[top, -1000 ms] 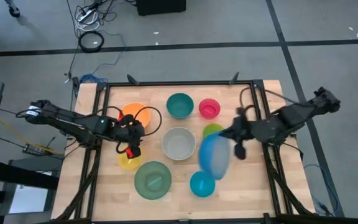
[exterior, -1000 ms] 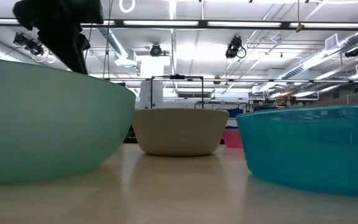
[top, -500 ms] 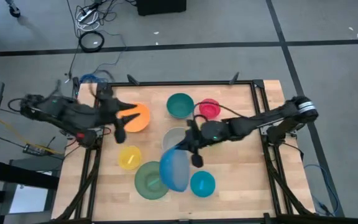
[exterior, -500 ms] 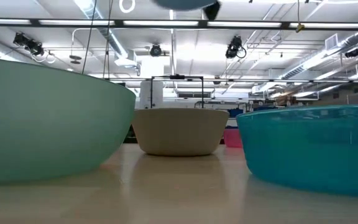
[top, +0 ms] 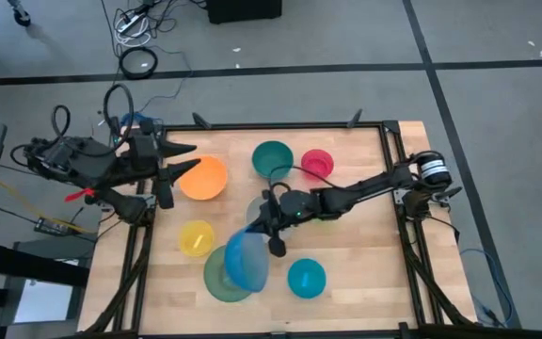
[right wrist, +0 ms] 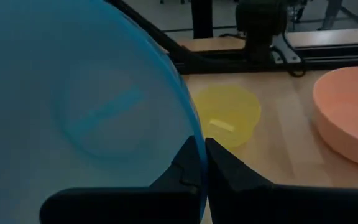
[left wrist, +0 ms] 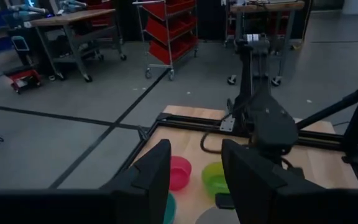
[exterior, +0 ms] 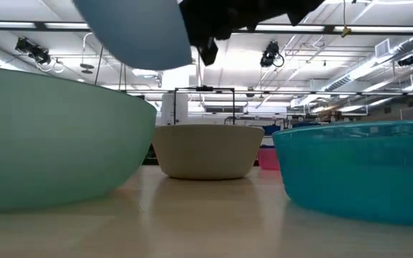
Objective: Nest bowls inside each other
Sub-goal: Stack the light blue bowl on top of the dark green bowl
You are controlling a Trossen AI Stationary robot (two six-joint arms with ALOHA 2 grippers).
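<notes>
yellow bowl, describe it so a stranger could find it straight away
On the wooden table, look on the left arm's side. The yellow bowl sits alone between the bigger orange bowl and the pale green bowl, and is the only yellow one.

Both arms are dark, nearly black, with thick round joints. The left arm [top: 92, 165] carries looping black cables and a small red part — the right arm [top: 365, 191] has a pale round joint end.

Grey concrete floor [top: 280, 38] crossed by dark seams; coiled cables [top: 139, 62] at upper left. Red bin racks [left wrist: 169, 31] and workbenches [left wrist: 67, 25] behind; ceiling strip lights [exterior: 264, 28] overhead.
</notes>
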